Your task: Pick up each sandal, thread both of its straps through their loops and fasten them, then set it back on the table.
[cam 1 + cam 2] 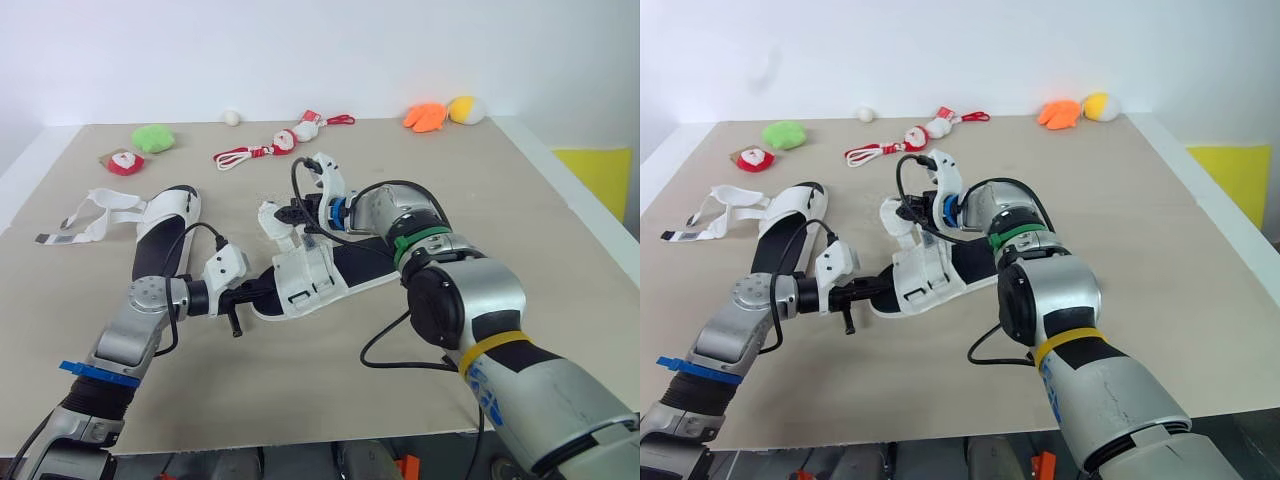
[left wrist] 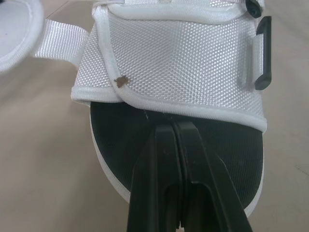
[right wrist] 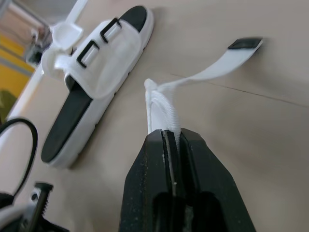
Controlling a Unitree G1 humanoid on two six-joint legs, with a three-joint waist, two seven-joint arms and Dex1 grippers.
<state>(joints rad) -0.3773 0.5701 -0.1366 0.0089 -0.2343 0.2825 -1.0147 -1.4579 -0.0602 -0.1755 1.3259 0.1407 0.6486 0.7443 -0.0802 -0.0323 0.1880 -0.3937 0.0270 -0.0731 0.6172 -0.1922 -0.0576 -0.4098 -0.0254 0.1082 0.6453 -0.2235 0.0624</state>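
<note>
A white sandal (image 1: 306, 280) with a black footbed lies mid-table. My left gripper (image 1: 256, 291) is shut on the toe end of its sole; in the left wrist view the fingers (image 2: 164, 159) pinch the black footbed just below the white upper and its black loop (image 2: 261, 53). My right gripper (image 1: 300, 213) is shut on this sandal's white strap (image 3: 163, 108), lifted beside the upper, with the black-tipped strap end (image 3: 244, 44) trailing free. The second sandal (image 1: 162, 240) lies to the left, its straps (image 1: 92, 216) undone and spread on the table.
Small toys line the far edge: a green plush (image 1: 152, 138), a red-and-white plush (image 1: 125, 162), santa figures on red cord (image 1: 270, 148), a white ball (image 1: 231, 117), an orange plush (image 1: 425, 117) and a yellow one (image 1: 466, 109). The table's right edge (image 1: 590, 215) is far from the sandals.
</note>
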